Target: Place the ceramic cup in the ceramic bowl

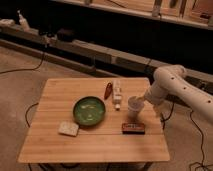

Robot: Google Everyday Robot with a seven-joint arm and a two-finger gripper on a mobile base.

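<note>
White and upright, the ceramic cup (133, 106) is pictured standing on the wooden table (75, 145), toward its right-hand side as viewed. The gripper (142, 99) is positioned at the cup's right flank, near the rim. Whether the gripper is clamped on the cup or merely set beside it cannot be told from this view. The pale arm (175, 87) is seen reaching in from the right of the scene, bent above the table's edge.

The task is judged to be at an early stage. The cup is not lifted. The ceramic bowl (90, 99), green and glossy, is shown with nothing inside it, near the middle of the table and just left of the cup, with a narrow strip of bare wood between them. A secure grasp, a lift, a short carry to the left and a release over the bowl are what is left, by this reading.

The cup's long axis runs vertical, with its wider mouth turned upward and its narrower base set on the wood; no handle is shown. The bowl is likewise set open side up.

Other items are laid around the pair: a slim white bottle-like object (117, 93) and a red item (107, 90) behind, a dark rectangular block (133, 128) in front of the cup, and a pale sponge-like block (68, 128) in front of the bowl, to its left.
</note>
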